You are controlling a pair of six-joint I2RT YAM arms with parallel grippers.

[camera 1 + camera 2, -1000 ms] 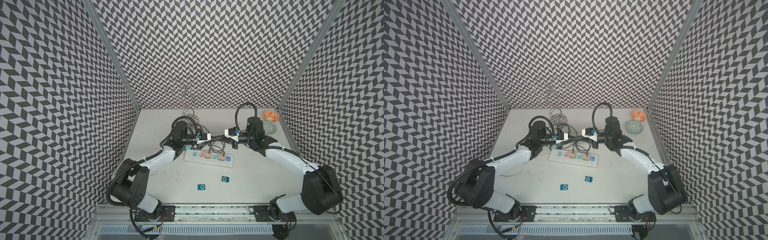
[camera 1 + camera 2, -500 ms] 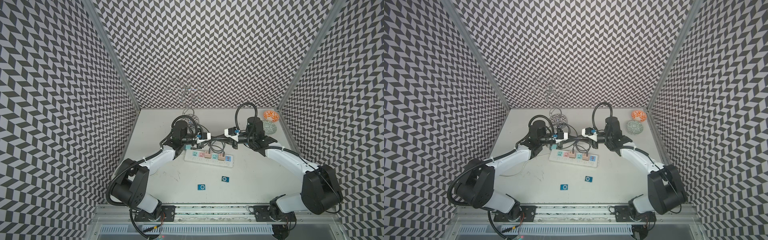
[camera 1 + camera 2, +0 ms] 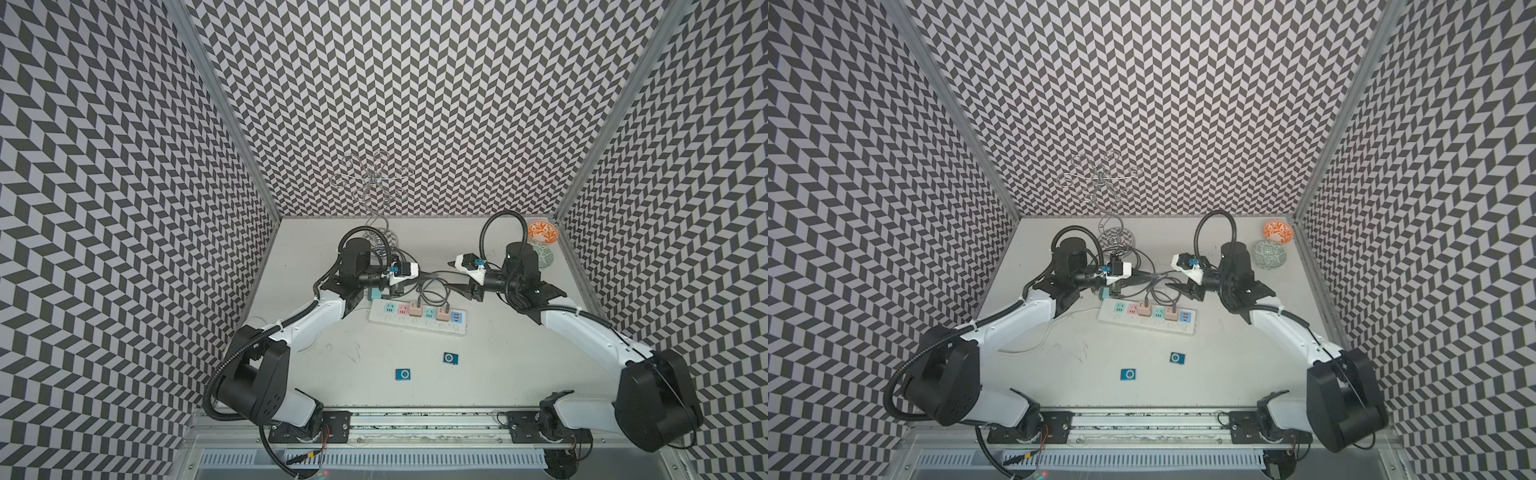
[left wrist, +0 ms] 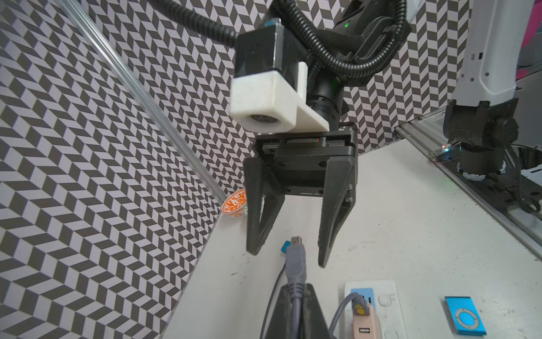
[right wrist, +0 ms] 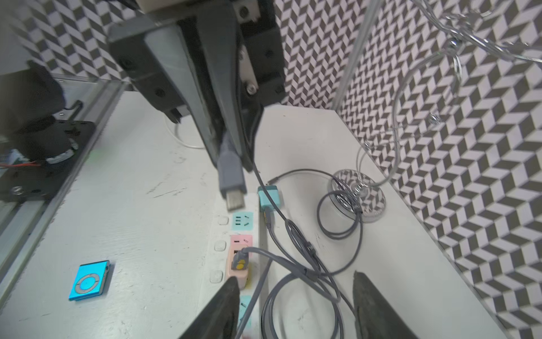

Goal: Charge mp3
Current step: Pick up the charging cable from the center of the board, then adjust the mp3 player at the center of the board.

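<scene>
right gripper [image 4: 288, 258] now off plug [image 5: 231, 176]

The power strip [image 4: 381, 296] runs off the left wrist view's edge. In the right wrist view one end hides behind a right gripper [image 5: 293, 276] finger. Near the strip, the left gripper [image 4: 296, 289] is mostly out of frame, covering part of the clamped cable [image 4: 296, 264].

Black-white chevron walls [image 3: 415, 104]. Blue mp3 player [image 3: 403, 374], lower centre. White power strip [image 3: 415, 327], teal-pink sockets. Grey cable [image 4: 294, 264]. Orange-white patterned bowl [image 3: 542, 231].

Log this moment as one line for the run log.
left gripper: shut on cable plug | right gripper: open, empty | mp3 players: on table, unconnected
</scene>
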